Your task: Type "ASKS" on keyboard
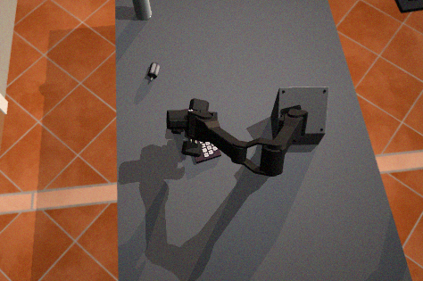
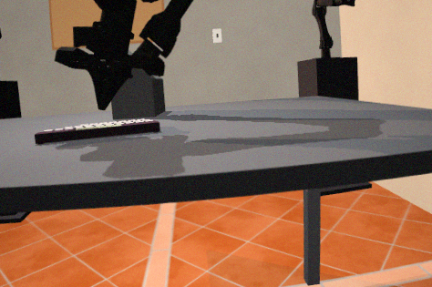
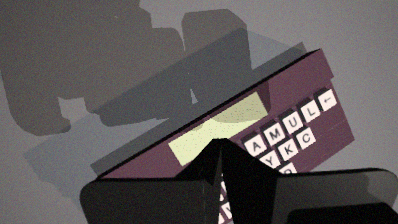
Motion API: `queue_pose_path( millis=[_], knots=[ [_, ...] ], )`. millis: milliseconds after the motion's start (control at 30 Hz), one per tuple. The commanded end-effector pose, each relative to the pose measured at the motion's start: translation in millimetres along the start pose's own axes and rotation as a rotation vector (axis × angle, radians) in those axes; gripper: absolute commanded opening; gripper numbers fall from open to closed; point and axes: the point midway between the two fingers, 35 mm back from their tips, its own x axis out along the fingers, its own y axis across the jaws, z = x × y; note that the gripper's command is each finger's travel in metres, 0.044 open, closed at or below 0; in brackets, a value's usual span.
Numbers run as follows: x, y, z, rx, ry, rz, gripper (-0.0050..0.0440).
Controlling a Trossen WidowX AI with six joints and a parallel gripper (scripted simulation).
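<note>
On the grey table (image 1: 250, 22), near its middle and toward the left edge in the top view: one maroon keyboard (image 3: 300, 107), lying flat, partly covered from above by the arm's forearm and wrist. Keys white with dark letters; legible in the wrist view are A, M, U, L and a left-arrow key (image 3: 327, 99) in the upper row, Y, K, C beneath (further keys hidden behind the claw). Display (image 3: 220, 128): pale yellow-green strip along the keyboard's upper edge, showing no readable letters. Gripper (image 3: 220, 146): clenched tight, fingers pressed together to a single point with nothing between them, pointing down; in the exterior view its tip hangs above the keyboard, apart from it. Arm base (image 1: 318, 95): grey block to the right of the keyboard. Other items, well apart toward the table's far left: one white bottle (image 1: 141, 3) with blue cap, upright; one small grey cylindrical object (image 1: 153, 70), lying on its side.
</note>
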Motion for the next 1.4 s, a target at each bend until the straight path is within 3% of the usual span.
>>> queue_pose_path(
  millis=[0, 300, 700, 933, 1367],
  knots=[
    [-8, 15, -25, -0.170, 0.093, 0.069, -0.0050],
    [-18, 34, -55, -0.467, 0.165, 0.209, -0.0050],
    [-16, 30, -53, -0.460, 0.168, 0.207, -0.0050],
    [-3, -20, -30, -0.460, 0.168, 0.199, -0.0050],
    [-2, -25, -28, -0.461, 0.169, 0.202, -0.0050]
  ],
)
